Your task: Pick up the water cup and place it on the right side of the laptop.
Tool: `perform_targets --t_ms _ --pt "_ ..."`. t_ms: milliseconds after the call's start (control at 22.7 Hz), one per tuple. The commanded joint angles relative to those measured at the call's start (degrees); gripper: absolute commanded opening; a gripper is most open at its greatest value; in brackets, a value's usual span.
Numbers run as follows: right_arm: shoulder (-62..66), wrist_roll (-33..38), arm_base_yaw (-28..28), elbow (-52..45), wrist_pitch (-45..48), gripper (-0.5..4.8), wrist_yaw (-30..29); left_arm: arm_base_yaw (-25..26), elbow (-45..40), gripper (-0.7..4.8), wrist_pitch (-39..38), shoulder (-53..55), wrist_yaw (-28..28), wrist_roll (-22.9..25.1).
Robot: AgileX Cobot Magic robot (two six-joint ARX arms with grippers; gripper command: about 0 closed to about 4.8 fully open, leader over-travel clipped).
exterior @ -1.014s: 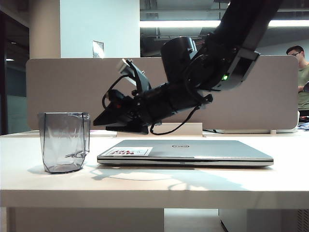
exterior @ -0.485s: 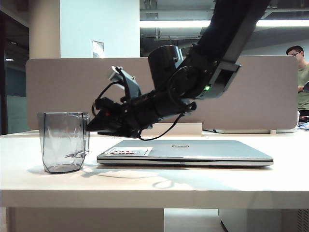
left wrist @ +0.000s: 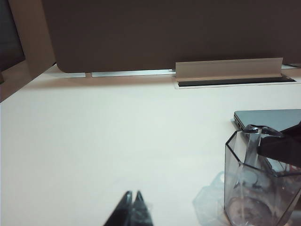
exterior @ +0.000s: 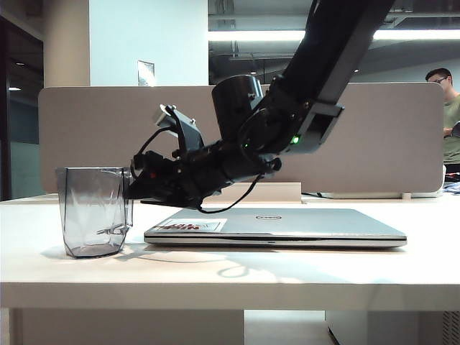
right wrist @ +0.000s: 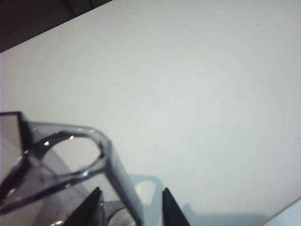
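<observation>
- Translucent smoky-grey faceted plastic water cup [exterior: 95,211] upright on smooth cream table [exterior: 287,273], left of thin matte-silver laptop [exterior: 287,224].
- Right end effector [right wrist: 129,207] spread at the cup's handle.
- Left end effector [left wrist: 132,209] pressed together, low over the table.

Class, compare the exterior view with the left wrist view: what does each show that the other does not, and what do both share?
Only the exterior view shows the right gripper whole, open at the water cup's handle, and the white sticker on the laptop. Only the left wrist view shows the left gripper, shut, low over the table. Both show the cup, the laptop and the table.
</observation>
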Motion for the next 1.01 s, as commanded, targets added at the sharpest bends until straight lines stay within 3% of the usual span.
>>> perform_targets --t_ms 44,264,661,749,1014 --pt "0.5 0.2 0.4 0.4 1.7 1.75 0.2 0.1 0.2 -0.04 0.7 0.0 0.2 0.0" --pt "1.0 0.2 0.7 0.5 3.9 1.44 0.3 0.1 0.2 -0.04 0.7 0.0 0.2 0.0" --pt "1.5 0.2 1.4 0.9 4.4 1.43 3.2 0.1 0.2 -0.04 0.7 0.0 0.2 0.0" --pt "1.5 0.2 1.4 0.9 4.5 1.04 3.6 0.1 0.2 -0.04 0.7 0.0 0.2 0.0" --pt "1.5 0.2 1.4 0.9 5.3 1.0 4.0 0.1 0.2 -0.04 0.7 0.0 0.2 0.0"
